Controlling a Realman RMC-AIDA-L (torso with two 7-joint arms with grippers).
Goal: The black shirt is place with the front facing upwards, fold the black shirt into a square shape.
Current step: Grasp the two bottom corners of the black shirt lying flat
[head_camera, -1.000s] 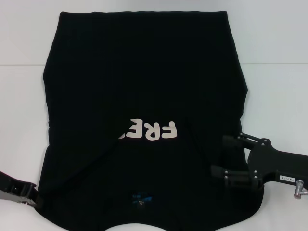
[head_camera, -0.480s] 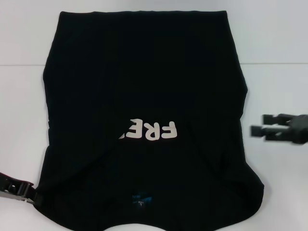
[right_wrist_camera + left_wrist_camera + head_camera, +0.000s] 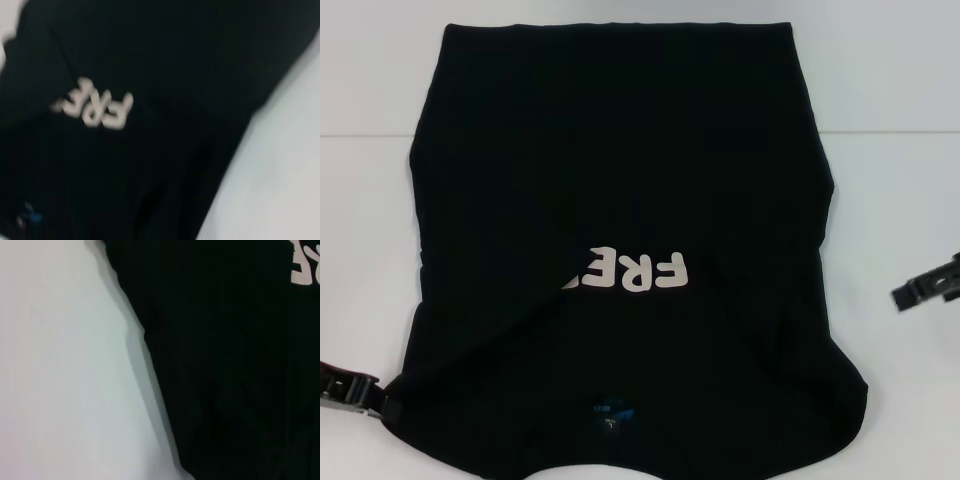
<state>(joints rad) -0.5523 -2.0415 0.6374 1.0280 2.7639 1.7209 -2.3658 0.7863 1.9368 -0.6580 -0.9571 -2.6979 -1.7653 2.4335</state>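
The left gripper (image 3: 360, 392) sits at the shirt's (image 3: 620, 180) lower-left edge, grip unclear, the right gripper (image 3: 926, 287) off right, seemingly empty — a one-sided pull could skew the sleeve folds.

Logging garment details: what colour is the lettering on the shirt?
Pale pinkish-white lettering on the black shirt, clearest in the head view.

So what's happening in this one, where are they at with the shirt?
A black shirt lies spread on a white table, collar toward the robot, with both sleeves already folded in over the body, the left fold hiding part of the chest lettering. The left hand sits at the shirt's near left corner. The right hand is off to the right over bare table, clear of the cloth and holding nothing. The shirt is not yet a square.
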